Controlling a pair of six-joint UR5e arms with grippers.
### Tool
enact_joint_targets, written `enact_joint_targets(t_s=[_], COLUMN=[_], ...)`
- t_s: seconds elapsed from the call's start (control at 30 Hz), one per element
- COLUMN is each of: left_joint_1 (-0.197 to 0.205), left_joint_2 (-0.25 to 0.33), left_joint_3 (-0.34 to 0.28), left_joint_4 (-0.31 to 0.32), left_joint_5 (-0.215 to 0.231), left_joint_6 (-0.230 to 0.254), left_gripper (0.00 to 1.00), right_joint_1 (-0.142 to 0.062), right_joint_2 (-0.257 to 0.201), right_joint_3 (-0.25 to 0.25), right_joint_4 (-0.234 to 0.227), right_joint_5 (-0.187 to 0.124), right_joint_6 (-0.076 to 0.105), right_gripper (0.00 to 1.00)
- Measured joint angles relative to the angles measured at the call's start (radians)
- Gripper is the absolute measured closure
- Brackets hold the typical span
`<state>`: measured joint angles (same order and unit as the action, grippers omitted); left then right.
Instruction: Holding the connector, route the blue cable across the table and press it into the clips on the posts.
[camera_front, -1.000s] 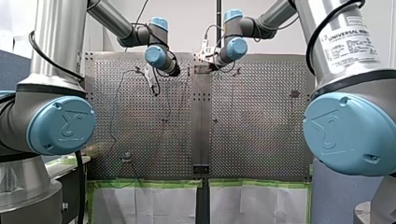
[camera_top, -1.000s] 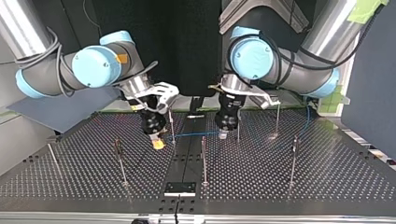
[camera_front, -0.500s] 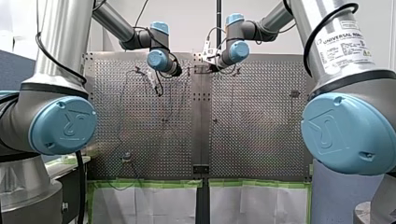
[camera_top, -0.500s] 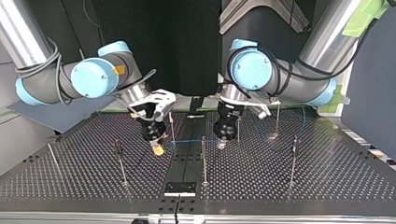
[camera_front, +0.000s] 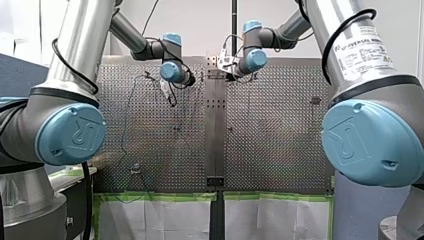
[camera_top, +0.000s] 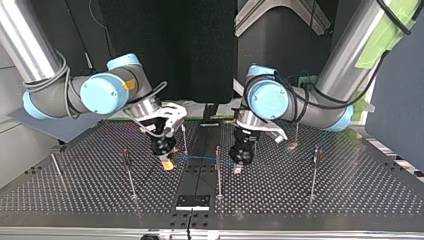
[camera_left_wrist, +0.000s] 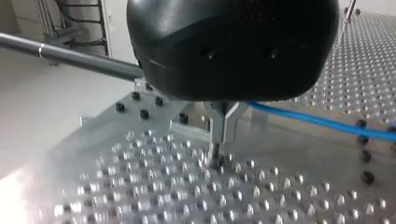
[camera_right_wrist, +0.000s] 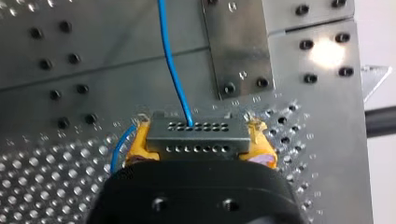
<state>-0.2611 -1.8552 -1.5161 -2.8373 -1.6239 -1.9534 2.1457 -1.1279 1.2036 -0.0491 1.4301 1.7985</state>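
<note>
In the middle of the top view, my right end effector (camera_top: 168, 164), yellow-padded, sits left of centre, low over the tabletop (camera_top: 310, 200). My left end effector (camera_top: 238, 169) sits right of centre. The blue cable (camera_top: 200, 157) stretches between them, crossing a post (camera_top: 218, 170).

In the front view both arms reach to the far middle, and their fingers are too small to read.

In the left wrist view the metal fingers (camera_left_wrist: 223, 126) are drawn together over the tabletop, and the cable runs past beside them.

In the right wrist view the yellow pads (camera_right_wrist: 137, 142) clamp the grey connector (camera_right_wrist: 196, 144), and the cable runs straight ahead from it.
</note>
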Motion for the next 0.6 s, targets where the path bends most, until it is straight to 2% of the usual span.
enact_joint_targets(t_s=[0.17,0.3,0.33,0.37,0.4,0.47,0.5,0.57,0.6], left_joint_1=[0.031,0.04,0.04,0.041,0.041,0.041,0.04,0.038,0.037], left_joint_2=[-0.024,-0.028,-0.028,-0.028,-0.028,-0.028,-0.028,-0.028,-0.028], left_joint_3=[0.017,0.019,0.019,0.019,0.019,0.019,0.019,0.019,0.019], left_joint_4=[0.006,0.005,0.005,0.004,0.003,-0.002,-0.005,-0.014,-0.018], left_joint_5=[0.023,0.028,0.028,0.028,0.029,0.029,0.029,0.026,0.023], left_joint_6=[-0.01,-0.014,-0.015,-0.015,-0.016,-0.017,-0.017,-0.016,-0.016], left_gripper=[1.0,1.0,0.9,0.76,0.76,0.51,0.51,0.14,0.14], right_joint_1=[-0.026,-0.042,-0.045,-0.047,-0.049,-0.052,-0.053,-0.053,-0.053], right_joint_2=[0.004,0.007,0.007,0.007,0.007,0.007,0.007,0.007,0.007], right_joint_3=[-0.012,-0.021,-0.021,-0.022,-0.022,-0.023,-0.023,-0.023,-0.023], right_joint_4=[-0.003,-0.003,-0.003,-0.003,-0.003,-0.003,-0.003,-0.002,-0.002], right_joint_5=[-0.01,-0.016,-0.017,-0.017,-0.017,-0.018,-0.018,-0.018,-0.018], right_joint_6=[0.009,0.012,0.012,0.012,0.012,0.011,0.01,0.01,0.009], right_gripper=[1.0,1.0,1.0,1.0,1.0,1.0,1.0,1.0,1.0])
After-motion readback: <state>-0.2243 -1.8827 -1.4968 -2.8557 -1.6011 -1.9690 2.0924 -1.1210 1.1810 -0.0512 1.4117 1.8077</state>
